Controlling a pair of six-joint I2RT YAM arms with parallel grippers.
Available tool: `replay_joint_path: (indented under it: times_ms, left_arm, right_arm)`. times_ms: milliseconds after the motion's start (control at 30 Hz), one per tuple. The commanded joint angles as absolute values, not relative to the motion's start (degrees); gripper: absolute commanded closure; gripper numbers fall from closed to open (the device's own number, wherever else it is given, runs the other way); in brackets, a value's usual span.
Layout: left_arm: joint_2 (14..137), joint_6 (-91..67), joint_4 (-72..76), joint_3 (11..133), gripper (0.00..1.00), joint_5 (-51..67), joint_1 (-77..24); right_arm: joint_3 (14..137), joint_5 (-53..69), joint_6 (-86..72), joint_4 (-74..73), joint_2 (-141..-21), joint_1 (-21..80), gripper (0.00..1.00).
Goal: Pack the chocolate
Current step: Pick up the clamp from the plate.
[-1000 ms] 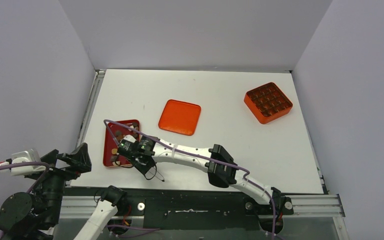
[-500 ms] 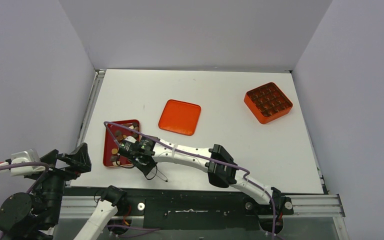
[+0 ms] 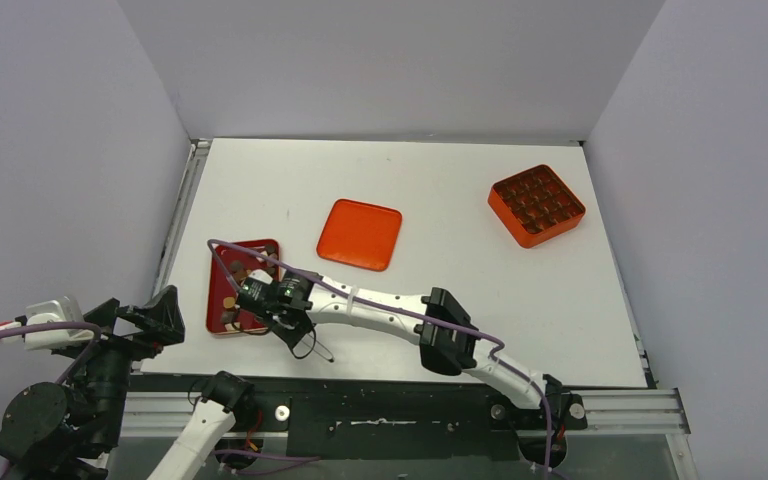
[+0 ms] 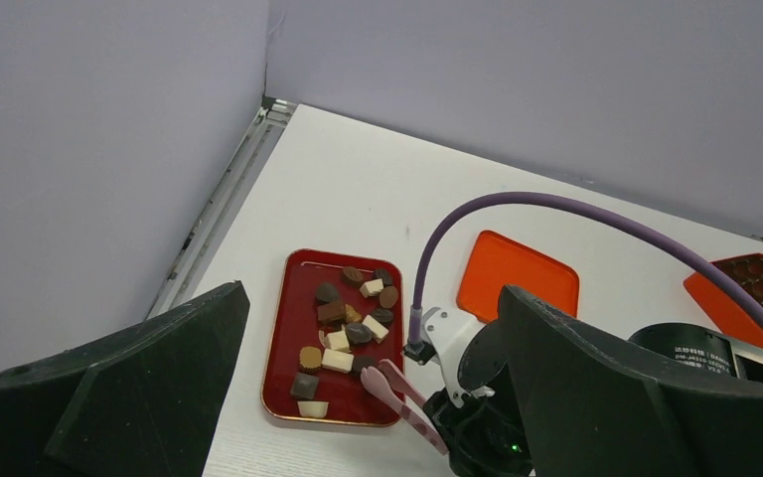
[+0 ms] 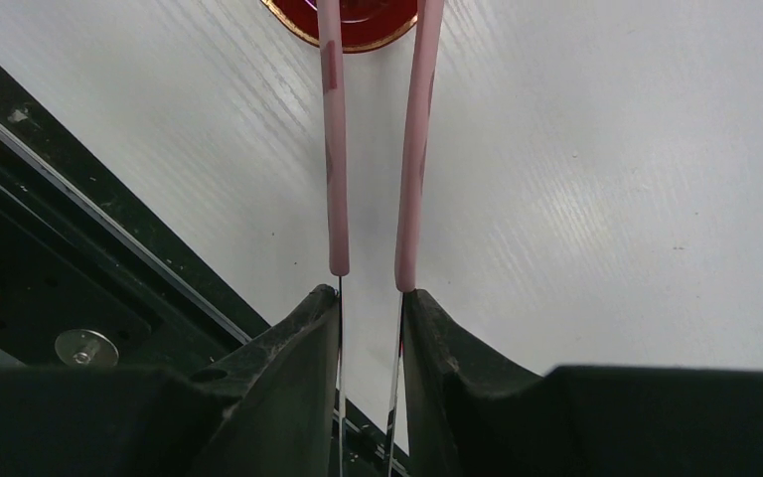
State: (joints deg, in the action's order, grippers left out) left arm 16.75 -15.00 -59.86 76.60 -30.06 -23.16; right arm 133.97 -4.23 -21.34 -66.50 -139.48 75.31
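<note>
Chocolate (image 4: 346,324): many small chunks, dark brown and cream, lay loose in the tray (image 4: 280,350) at the near left of the worktop (image 3: 570,290).
Arrangement: pieces were jumbled, some touching, a few apart along the near rim.
Handling (judged): light and rigid, with smooth faces likely to slip; too much squeeze would probably mark or chip one.
Hold point (judged): one piece at a time, across two opposite flat sides, from above. An outlying piece near the rim was the better choice, so that its neighbours were not nudged.
Tongs (image 5: 335,149): pink, two slim arms running nearly parallel with a narrow gap. Tips reached over the tray's near right rim. Could not tell whether a piece sat between them.
Right hand (image 5: 370,296): clenched on the middle of the tongs, arm stretched across to the tray.
Left hand (image 3: 150,318): released, fingers spread wide, nothing between them; hung off the worktop's near left corner, looking over the tray.
Box (image 3: 537,205): orange, gridded cells, far right, well apart from the tray. Cells looked dark; fill count not readable.
Lid (image 3: 360,234): flat orange square, off the box, between tray and box.
Step (judged): picking a piece; most of the chocolate was not yet packed.
</note>
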Motion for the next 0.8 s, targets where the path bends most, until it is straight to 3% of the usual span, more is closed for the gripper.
replay_joint_path:
  times_ms: [0, 433, 600, 767]
  left_arm:
    - [18.1, -15.28, -57.36, 78.47, 0.03, -28.6, -23.31]
    - [17.31, -17.45, -56.4, 73.0, 0.03, -27.21, -23.35]
    - [17.13, -18.45, -56.57, 68.57, 0.03, -27.57, -23.38]
    - [21.16, -27.34, -57.98, 63.02, 0.16, -20.56, -23.48]
  right_arm:
    - [133.91, -5.36, -20.57, -63.61, -131.86, 74.81, 0.76]
    - [118.26, -5.06, -21.86, -57.39, -118.26, 68.68, 0.76]
    - [115.81, -3.92, -21.81, -56.37, -116.5, 67.94, 0.7]
    - [108.42, -5.9, -21.83, -51.39, -110.1, 68.24, 0.7]
